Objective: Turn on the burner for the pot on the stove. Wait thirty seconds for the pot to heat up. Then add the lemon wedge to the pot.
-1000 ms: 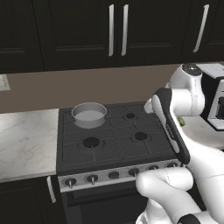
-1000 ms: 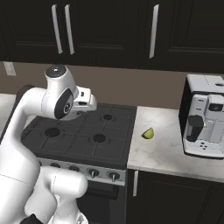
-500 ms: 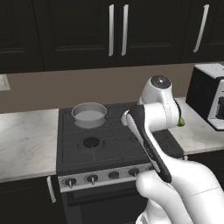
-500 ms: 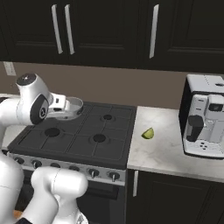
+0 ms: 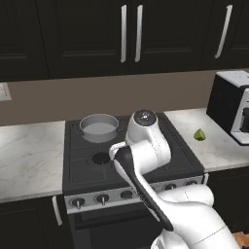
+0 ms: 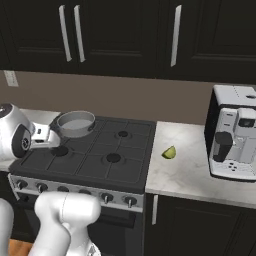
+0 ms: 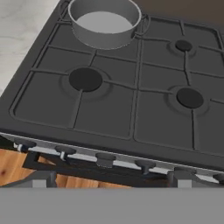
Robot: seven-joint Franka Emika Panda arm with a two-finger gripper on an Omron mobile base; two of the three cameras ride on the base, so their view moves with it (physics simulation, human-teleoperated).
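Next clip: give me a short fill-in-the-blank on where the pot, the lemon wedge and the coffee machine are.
1. The pot sits on the stove's back-____ burner.
2. The lemon wedge lies on the counter between the stove and the ____.
3. The inside of the pot holds ____ lemon.

Missing words: left; coffee machine; no

I read the stove [image 7: 131,109] as matte black: black grates, round black burners, and a silver front strip carrying dark knobs [image 5: 102,198]. The pot [image 5: 98,127] is silver-grey with a paler inside. The lemon wedge [image 6: 169,152] is yellow-green. The counter [image 6: 192,165] is white marble with faint grey veining. The cabinets [image 5: 87,34] are near-black with silver bar handles. The backsplash [image 6: 150,100] is taupe-brown. The coffee machine [image 6: 235,132] is black and silver-white.
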